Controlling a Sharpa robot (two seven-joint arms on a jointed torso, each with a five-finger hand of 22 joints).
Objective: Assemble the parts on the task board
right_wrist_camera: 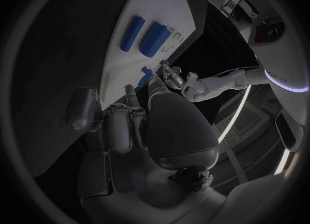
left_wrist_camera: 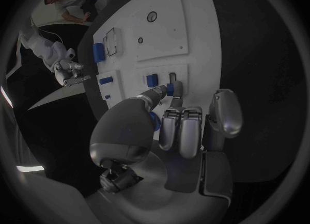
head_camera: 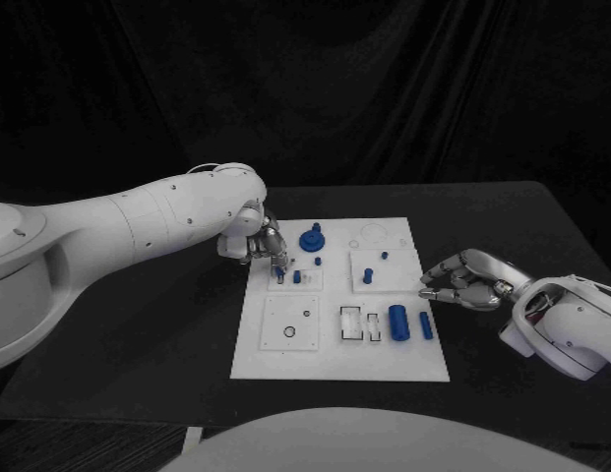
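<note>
**A:** Which step is in hand?

**B:** My reading: seating a small part in the upper-left square of the white board [head_camera: 336, 369]. The left hand [head_camera: 260, 242] is over that square, at about ten o'clock from the board's middle. In the left wrist view its fingertips [left_wrist_camera: 169, 91] touch a small blue peg [left_wrist_camera: 173, 87], with a second blue peg [left_wrist_camera: 152, 80] just beside it on the same square.

**A:** Is it grasping the peg?

**B:** It looks pinched between thumb and a finger, but the contact is small, so I can't tell whether it is gripped or only touched. The other fingers are curled in.

**A:** And the right hand?

**B:** The right hand [head_camera: 461, 279] sits off the board's right edge, at about three o'clock, fingers curled in with nothing between them.

**A:** Where are the other parts?

**B:** A blue gear-like piece [head_camera: 314, 238] at eleven o'clock, a small blue pin [head_camera: 368, 274] on the upper-right square, and a thick blue cylinder [head_camera: 398, 322] with a thinner blue rod [head_camera: 426, 326] beside it at about four o'clock.

**A:** What does the next move call for?

**B:** Probably keeping the peg upright over its hole and pressing straight down, without knocking its neighbour.
</note>
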